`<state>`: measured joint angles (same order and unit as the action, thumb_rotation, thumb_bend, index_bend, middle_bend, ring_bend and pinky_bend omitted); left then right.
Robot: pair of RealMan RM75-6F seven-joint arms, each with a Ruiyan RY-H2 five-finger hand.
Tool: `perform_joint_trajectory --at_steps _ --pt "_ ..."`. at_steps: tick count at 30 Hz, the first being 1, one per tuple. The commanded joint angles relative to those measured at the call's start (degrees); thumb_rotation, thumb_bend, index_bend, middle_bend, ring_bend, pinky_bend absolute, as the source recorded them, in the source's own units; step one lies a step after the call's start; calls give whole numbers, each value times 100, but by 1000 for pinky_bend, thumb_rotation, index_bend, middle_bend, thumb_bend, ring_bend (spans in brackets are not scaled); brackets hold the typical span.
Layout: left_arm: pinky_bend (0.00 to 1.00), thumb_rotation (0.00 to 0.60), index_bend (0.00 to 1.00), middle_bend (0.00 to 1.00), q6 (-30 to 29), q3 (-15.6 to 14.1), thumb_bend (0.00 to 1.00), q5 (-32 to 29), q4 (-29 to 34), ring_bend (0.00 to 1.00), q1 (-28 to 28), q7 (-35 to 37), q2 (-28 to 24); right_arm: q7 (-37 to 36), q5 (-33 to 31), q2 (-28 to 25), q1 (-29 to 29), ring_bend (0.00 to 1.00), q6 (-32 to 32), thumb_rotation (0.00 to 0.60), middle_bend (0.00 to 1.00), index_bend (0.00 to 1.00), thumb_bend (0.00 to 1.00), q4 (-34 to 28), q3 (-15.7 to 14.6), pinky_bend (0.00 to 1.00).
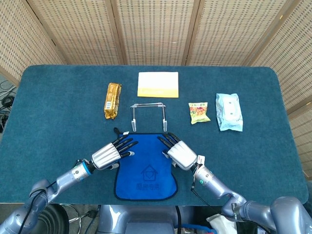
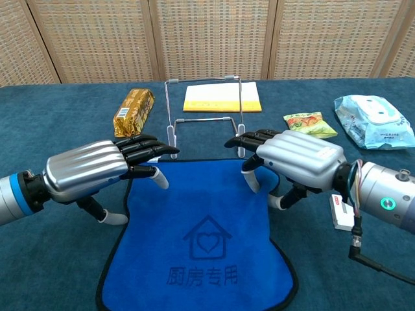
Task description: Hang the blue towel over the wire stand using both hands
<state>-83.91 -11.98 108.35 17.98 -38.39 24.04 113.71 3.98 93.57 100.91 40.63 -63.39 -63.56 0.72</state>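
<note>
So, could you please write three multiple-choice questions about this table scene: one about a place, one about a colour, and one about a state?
1. Where does the wire stand sit?
A. Just beyond the far edge of the blue towel
B. On top of the towel
C. At the table's right edge

2. What colour is the near edge of the flat pad behind the stand?
A. Red
B. Yellow
C. Black

3. How is the towel now?
A. Draped over the stand
B. Lying flat on the table
C. Rolled into a ball

Answers:
1. A: the head view shows the stand's feet just past the towel's far edge.
2. B: the pad's near edge is plainly yellow in both views.
3. B: the towel is spread flat, with the left hand and right hand at its far corners.
</note>
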Motion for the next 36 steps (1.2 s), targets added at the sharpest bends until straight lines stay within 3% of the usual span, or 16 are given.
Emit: perform_joint_trajectory --at_steps 1,10,22,36 --pt "0 600 324 0 5 -11 329 -17 -19 0 -8 6 11 12 5 -7 5 0 -1 600 83 659 620 -17 6 79" --pt "0 600 378 0 56 -72 388 -81 -70 0 -10 69 30 61 -16 -78 1 0 10 600 83 659 620 -95 31 79" --pt "0 600 642 0 44 -84 434 -173 -59 0 -14 110 99 59 0 -195 -27 0 -39 600 83 659 620 -211 31 79" --pt "0 600 733 0 -421 207 465 -434 251 0 -31 119 -70 177 116 -550 -5 0 -315 600 87 659 620 -863 194 79"
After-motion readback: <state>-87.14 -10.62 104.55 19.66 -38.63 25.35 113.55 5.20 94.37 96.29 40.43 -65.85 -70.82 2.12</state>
